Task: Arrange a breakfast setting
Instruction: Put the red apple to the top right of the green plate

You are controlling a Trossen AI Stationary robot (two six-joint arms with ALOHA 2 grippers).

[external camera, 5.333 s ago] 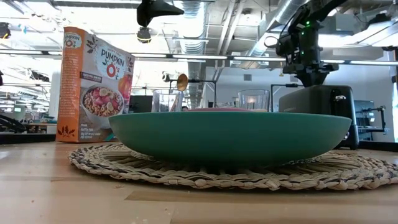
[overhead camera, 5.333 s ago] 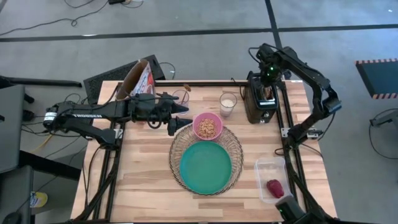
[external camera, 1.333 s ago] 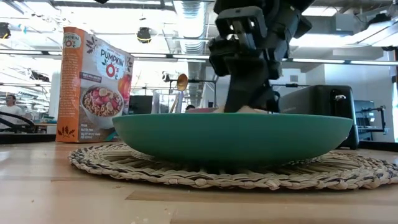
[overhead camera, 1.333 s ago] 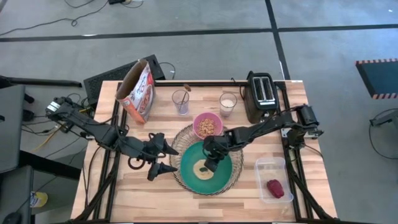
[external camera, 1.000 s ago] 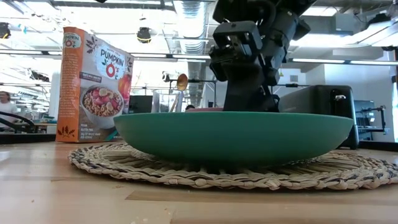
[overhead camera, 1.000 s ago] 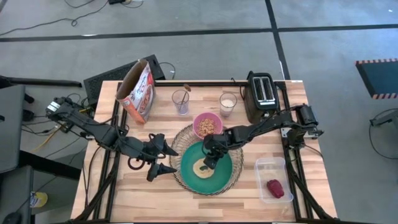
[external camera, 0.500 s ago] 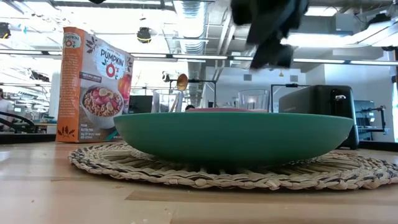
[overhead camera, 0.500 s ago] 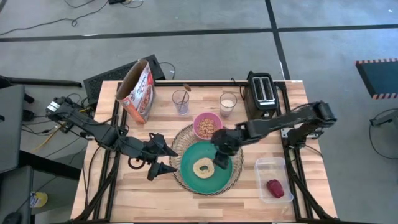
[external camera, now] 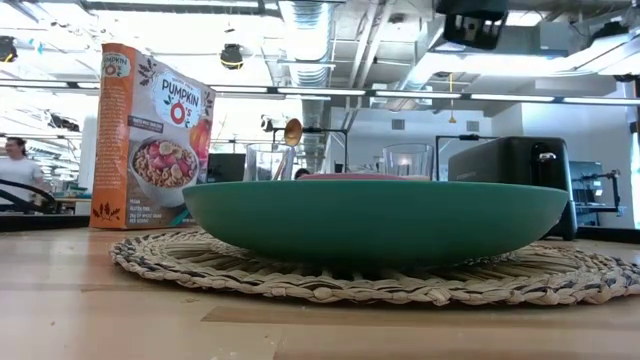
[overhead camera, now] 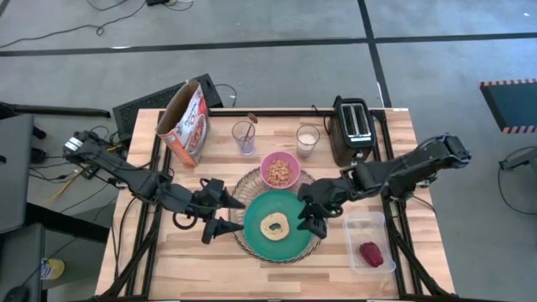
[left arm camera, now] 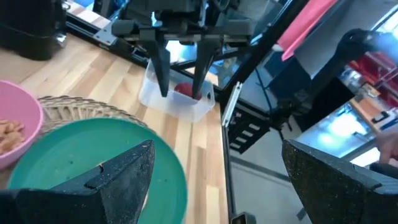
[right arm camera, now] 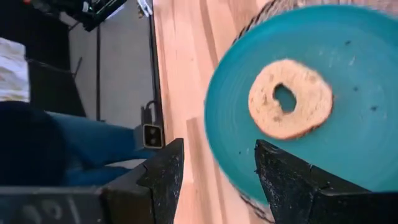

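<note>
The tan bagel (overhead camera: 273,225) lies flat on the round teal plate (overhead camera: 289,239), which sits on the round woven charger (overhead camera: 239,193). The pink bowl (overhead camera: 280,170), holding cereal, rests on the charger's far edge. The dark red fruit (overhead camera: 371,254) lies in the clear tub (overhead camera: 362,225). The small spoon (overhead camera: 251,122) stands in a glass (overhead camera: 243,137). My left gripper (overhead camera: 226,216) is open beside the plate's left rim. My right gripper (overhead camera: 313,216) is open above the plate's right rim; in its wrist view the bagel (right arm camera: 290,98) lies beyond its fingers.
A cereal box (overhead camera: 185,122) stands at the far left, a glass of milk (overhead camera: 308,140) and the black toaster (overhead camera: 353,126) at the far right. Bare wood lies along the near edge on either side of the charger. A person shows in the room behind (external camera: 15,160).
My right gripper has risen from the bagel in the middle of the plate and drawn back toward the table's right edge, to the plate's right rim. The bagel stays flat on the plate.
</note>
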